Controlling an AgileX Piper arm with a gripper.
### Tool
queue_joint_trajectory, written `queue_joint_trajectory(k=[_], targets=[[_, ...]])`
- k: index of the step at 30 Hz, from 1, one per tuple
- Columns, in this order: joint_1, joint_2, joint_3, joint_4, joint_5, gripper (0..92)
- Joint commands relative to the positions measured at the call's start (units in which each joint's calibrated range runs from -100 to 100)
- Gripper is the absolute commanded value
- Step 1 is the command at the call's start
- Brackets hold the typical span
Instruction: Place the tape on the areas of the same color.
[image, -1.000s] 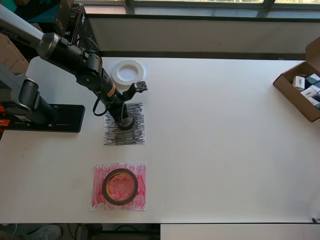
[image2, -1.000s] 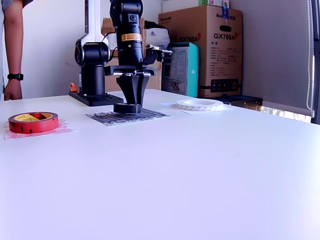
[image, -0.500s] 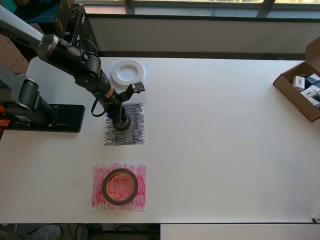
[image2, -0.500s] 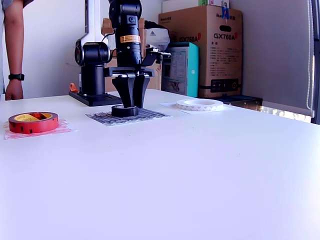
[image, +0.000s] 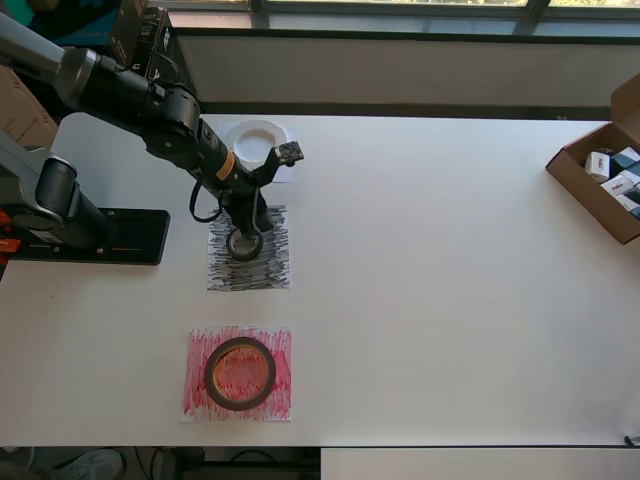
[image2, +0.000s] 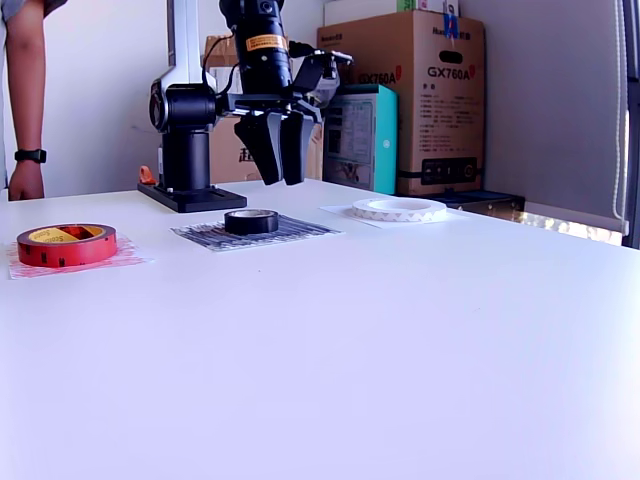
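From overhead, the small black roll (image: 244, 242) is seen lying flat on the scribbled black paper patch (image: 249, 249), the thin reddish-brown roll (image: 240, 373) on the scribbled red patch (image: 238, 373), and the white ring (image: 256, 140) partly hidden by the arm. In the exterior view, the gripper (image2: 278, 180) is seen raised above the black roll, its dark tapered fingers (image2: 262, 151) slightly parted and empty.

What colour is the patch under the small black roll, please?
Black scribbled lines on paper; the patch under the small black roll shows best in the overhead view.

White table (image2: 400, 330), stacked cardboard boxes (image2: 415, 95) against pale wall, window ledge (image: 400, 75), bright daylight.
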Motion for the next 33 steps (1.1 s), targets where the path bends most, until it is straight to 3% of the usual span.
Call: queue_joint_trajectory(k=[1, 11, 21, 28, 33], targets=[[2.16, -16.29, 0.65, -0.22, -0.44, 41.4], [7.21, -45.94, 8.37, -0.22, -0.85, 39.8], [9.11, -80.74, 21.82, -0.22, -6.91, 0.2], [9.34, -91.03, 21.82, -1.07, -7.40, 0.0], [9.19, -98.14, 22.82, -1.15, -16.89, 0.0]])
